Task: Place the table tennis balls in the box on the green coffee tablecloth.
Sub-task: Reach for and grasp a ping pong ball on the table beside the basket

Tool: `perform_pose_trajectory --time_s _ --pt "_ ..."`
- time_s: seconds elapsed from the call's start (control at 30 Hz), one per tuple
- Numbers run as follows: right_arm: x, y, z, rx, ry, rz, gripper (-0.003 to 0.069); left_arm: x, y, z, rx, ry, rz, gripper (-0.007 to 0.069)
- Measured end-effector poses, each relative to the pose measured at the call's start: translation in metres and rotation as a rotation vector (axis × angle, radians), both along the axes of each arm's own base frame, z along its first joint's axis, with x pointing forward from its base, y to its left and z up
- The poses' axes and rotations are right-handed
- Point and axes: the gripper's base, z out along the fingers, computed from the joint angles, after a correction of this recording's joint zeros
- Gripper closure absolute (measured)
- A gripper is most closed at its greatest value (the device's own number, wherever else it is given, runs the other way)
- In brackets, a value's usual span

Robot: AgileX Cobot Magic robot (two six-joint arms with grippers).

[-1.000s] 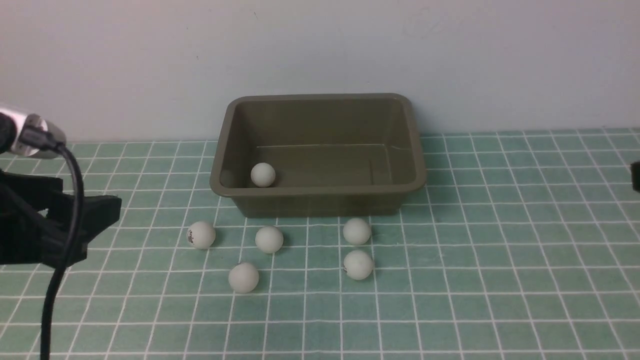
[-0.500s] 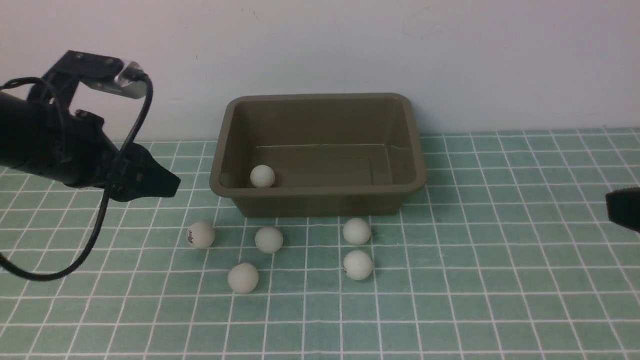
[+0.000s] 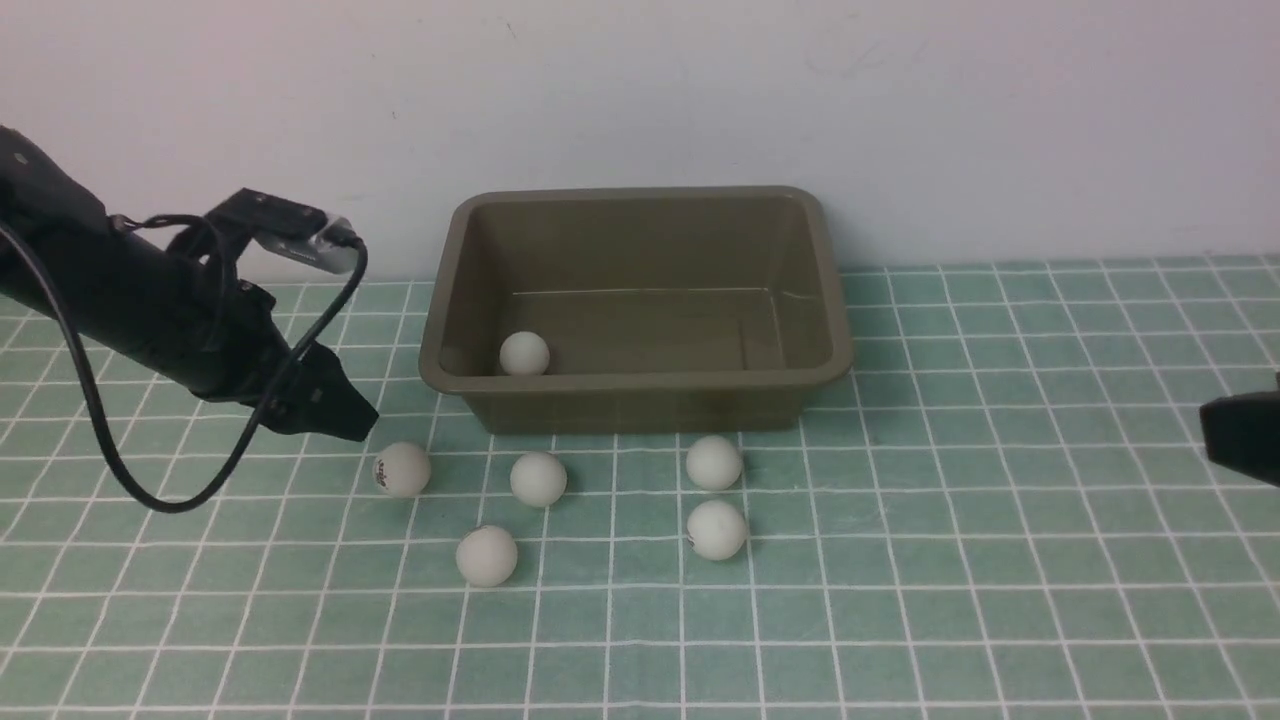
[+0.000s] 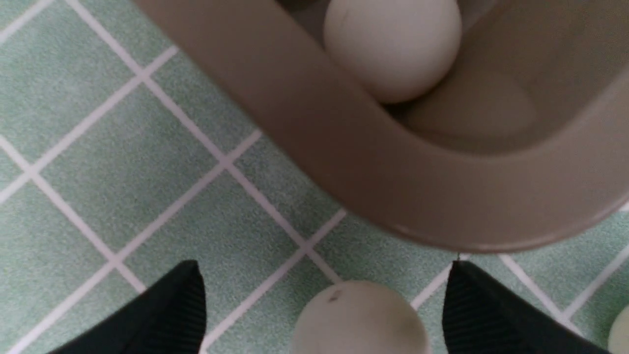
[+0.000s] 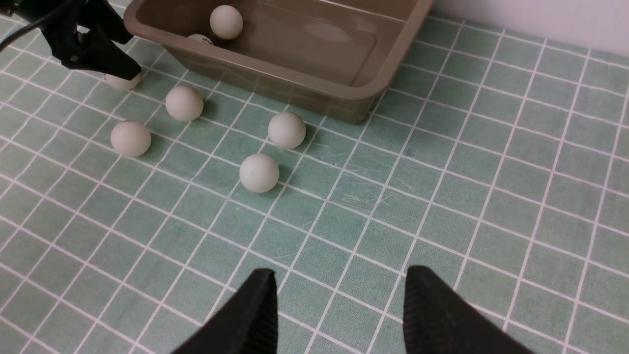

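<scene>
We found the light soft, even and fairly bright, falling from above. In the front view the table tennis balls [image 3: 539, 478] cast short, faint shadows to their right on the green coffee tablecloth [image 3: 950, 600], and the box [image 3: 640, 410] was darkest under its near rim. The left wrist view was very close and slightly blurred, the left pincer [image 4: 324, 265] soft-edged and black without detail. The right wrist view was sharp.
</scene>
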Motion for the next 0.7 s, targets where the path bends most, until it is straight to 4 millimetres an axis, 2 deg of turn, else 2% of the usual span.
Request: perform_pose_trajectory --time_s 0.53,0.7 --pt "-0.0003 0.0 -0.0003 -0.001 0.005 0.001 0.0333 -0.0011 -0.0015 -0.0011 -0.004 0.026 0.025 0.0041" --pt "-0.0003 0.0 -0.0003 -0.001 0.005 0.001 0.0333 -0.0027 -0.0017 -0.0074 -0.004 0.063 0.018 0.0067"
